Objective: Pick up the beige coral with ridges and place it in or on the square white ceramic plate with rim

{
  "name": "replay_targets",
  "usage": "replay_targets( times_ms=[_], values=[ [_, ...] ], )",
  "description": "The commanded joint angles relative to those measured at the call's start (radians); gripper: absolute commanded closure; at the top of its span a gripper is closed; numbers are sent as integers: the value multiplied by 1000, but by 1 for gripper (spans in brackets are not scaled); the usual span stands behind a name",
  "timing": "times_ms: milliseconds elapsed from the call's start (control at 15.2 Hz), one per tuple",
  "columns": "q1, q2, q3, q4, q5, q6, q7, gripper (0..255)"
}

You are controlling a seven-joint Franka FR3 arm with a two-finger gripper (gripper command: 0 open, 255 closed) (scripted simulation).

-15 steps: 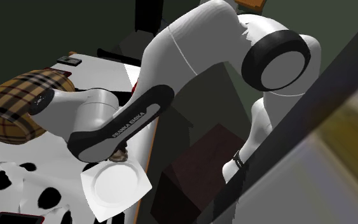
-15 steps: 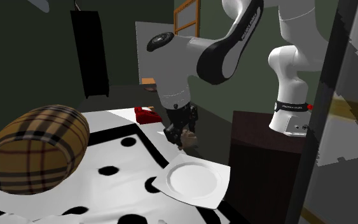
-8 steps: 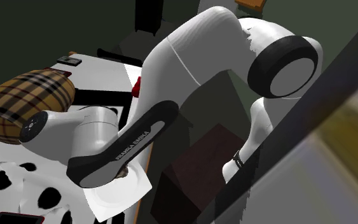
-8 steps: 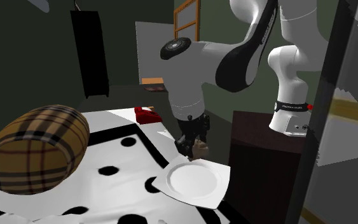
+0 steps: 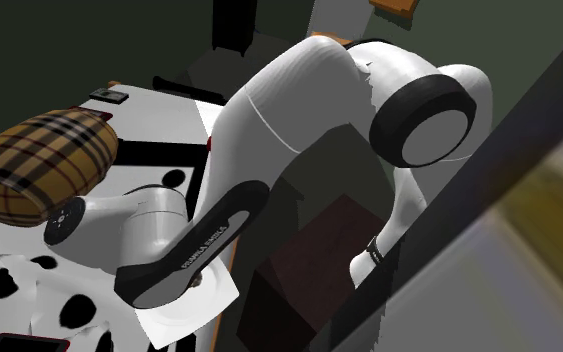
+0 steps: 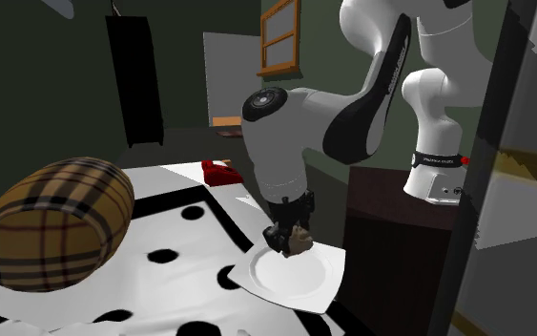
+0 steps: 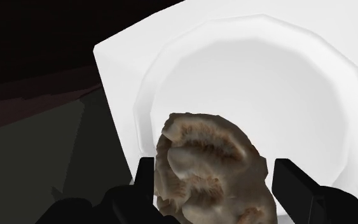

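- Both jaws of the gripper are pinching the ridged coral over the white plate.
- Dropping it off-centre is probably risking a roll-off.

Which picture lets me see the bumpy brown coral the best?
The wrist view: the coral is close up between the gripper's fingers, ridges clear, over the white plate. The second exterior view shows the coral as a small brown lump under the gripper. In the shoulder view the arm hides it.
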Motion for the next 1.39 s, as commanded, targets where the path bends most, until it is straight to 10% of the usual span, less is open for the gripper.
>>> replay_targets(
  times_ms=[0,792,858,1320],
  values=[
    [0,23,0,9,0,14,4,255],
    [0,65,0,22,-2,43,9,255],
    [0,65,0,22,-2,43,9,0],
    [6,40,4,54,5,-15,5,0]
  ],
)
